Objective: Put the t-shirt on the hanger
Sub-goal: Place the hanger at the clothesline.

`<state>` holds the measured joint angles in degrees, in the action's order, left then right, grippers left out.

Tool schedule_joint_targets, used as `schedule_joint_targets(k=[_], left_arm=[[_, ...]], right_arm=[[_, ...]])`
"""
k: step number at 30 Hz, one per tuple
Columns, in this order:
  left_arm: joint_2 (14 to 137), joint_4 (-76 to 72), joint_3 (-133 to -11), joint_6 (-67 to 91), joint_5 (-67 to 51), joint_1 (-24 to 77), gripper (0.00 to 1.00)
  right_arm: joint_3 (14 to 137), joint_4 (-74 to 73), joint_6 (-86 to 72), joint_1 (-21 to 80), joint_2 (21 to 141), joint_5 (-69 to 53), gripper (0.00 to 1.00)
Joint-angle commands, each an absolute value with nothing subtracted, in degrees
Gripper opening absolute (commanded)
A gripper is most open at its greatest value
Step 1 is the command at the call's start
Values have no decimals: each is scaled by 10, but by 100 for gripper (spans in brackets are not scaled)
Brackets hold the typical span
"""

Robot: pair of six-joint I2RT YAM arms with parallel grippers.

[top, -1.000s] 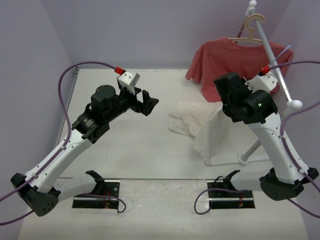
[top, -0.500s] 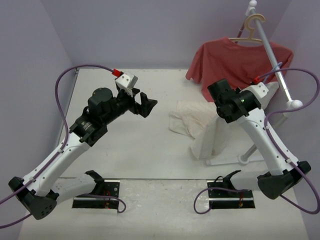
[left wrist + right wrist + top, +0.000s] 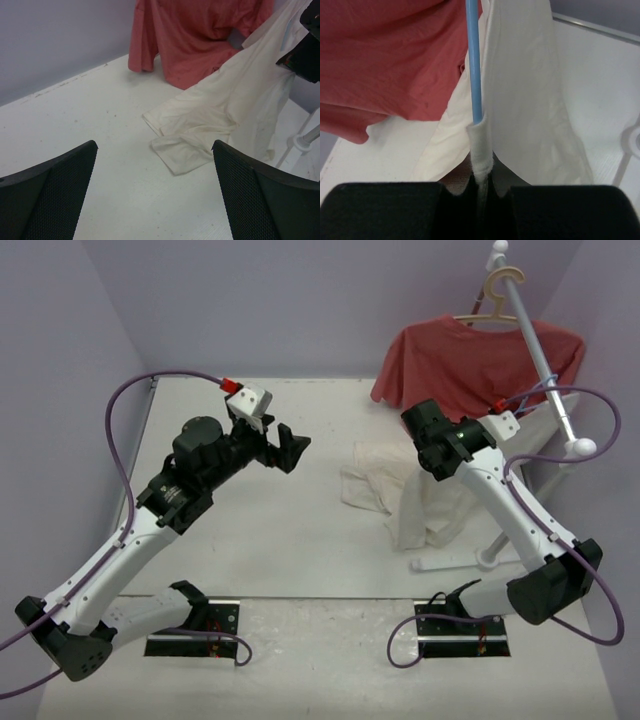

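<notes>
The cream-white t-shirt hangs from my right gripper and trails onto the table; it also shows in the left wrist view. My right gripper is shut on a fold of the t-shirt. That fold wraps round the lower end of the light-blue hanger wire. In the top view the right gripper is beside the red shirt, with its fingertips and most of the hanger hidden. My left gripper is open and empty above the table, left of the t-shirt, with its jaws wide apart.
A red t-shirt hangs on a tan wooden hanger from a white slanted rack pole at the back right. The rack's white foot lies on the table by the right arm. Purple walls enclose the table.
</notes>
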<state>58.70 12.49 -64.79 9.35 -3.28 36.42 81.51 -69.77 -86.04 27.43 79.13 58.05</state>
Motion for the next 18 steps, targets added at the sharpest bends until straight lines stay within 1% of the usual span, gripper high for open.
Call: schedule_joint_targets(k=[1, 2, 5, 10, 12, 15, 18], left_arm=[[569, 111, -644, 74, -8, 361, 100], [568, 111, -643, 73, -6, 361, 100], [561, 112, -642, 70, -3, 361, 100], [558, 109, -641, 69, -3, 361, 100], [558, 111, -642, 66, -2, 361, 100], [556, 112, -641, 63, 13, 362, 100], [553, 106, -638, 62, 12, 362, 100]], right_arm=[[856, -670, -926, 274, 843, 581, 2], [869, -671, -929, 274, 853, 581, 0], [915, -677, -937, 271, 890, 578, 0], [946, -683, -1001, 254, 919, 541, 0], [980, -684, -1011, 242, 938, 525, 0], [1042, -688, -965, 226, 980, 528, 0], [1087, -728, -998, 208, 1023, 524, 0]])
